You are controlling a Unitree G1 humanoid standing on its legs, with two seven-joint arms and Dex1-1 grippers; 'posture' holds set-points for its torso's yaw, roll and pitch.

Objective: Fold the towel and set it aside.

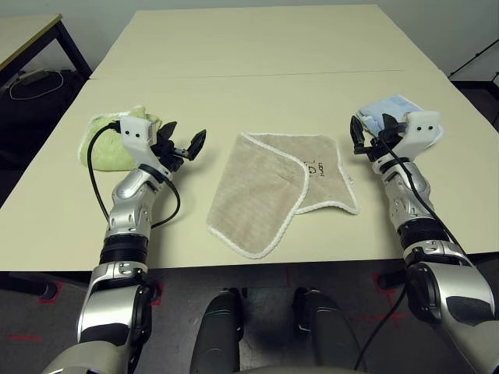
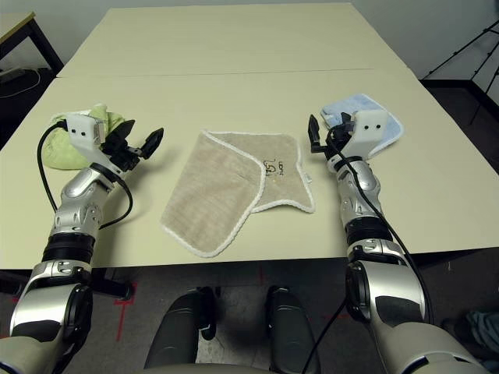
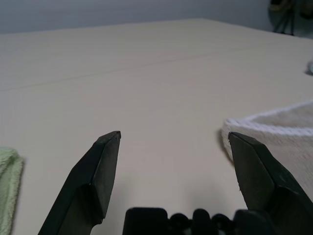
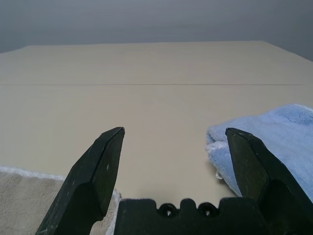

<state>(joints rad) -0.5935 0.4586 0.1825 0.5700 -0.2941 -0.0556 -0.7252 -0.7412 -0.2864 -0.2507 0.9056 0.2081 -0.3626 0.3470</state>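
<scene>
Towel (image 1: 273,187) lies partly folded, mid-bench (image 1: 257,47), between both released claws: left claw (image 1: 187,146), right claw (image 1: 373,136). Corners should be pinched squarely so edges are matched.

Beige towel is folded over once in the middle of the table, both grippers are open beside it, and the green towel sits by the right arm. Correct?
Not quite. The green towel sits by the left gripper, as the left eye view shows; the light blue towel is by the right gripper. The beige towel and open fingers are as you said.
</scene>
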